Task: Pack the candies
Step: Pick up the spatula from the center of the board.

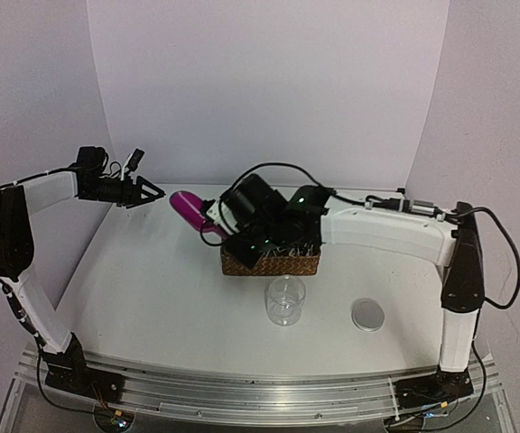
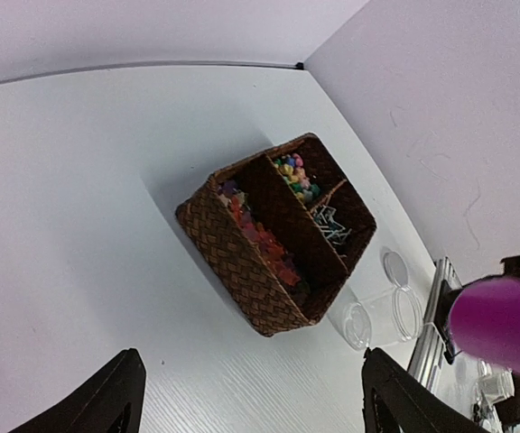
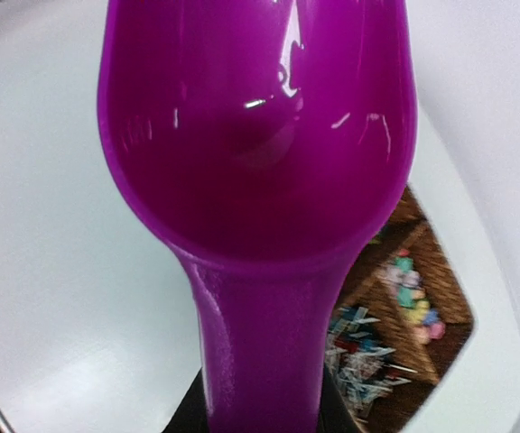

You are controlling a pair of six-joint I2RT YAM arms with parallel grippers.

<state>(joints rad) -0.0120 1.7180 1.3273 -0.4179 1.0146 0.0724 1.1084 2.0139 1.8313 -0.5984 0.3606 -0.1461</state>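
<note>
A woven basket (image 1: 273, 263) with compartments sits mid-table. In the left wrist view one compartment holds small pastel candies (image 2: 297, 177) and a long one holds red and orange sweets (image 2: 262, 240). The pastel candies (image 3: 411, 296) also show in the right wrist view. My right gripper (image 1: 216, 219) is shut on the handle of the magenta scoop (image 1: 187, 211), held above the table just left of the basket. The scoop bowl (image 3: 260, 135) looks empty. My left gripper (image 1: 148, 191) is open and empty, raised at the back left, far from the basket (image 2: 242, 262).
A clear plastic cup (image 1: 285, 300) stands in front of the basket, and a round lid (image 1: 367, 314) lies to its right. Wrapped sweets with white sticks (image 3: 364, 361) fill another compartment. White walls enclose the table at the back and sides.
</note>
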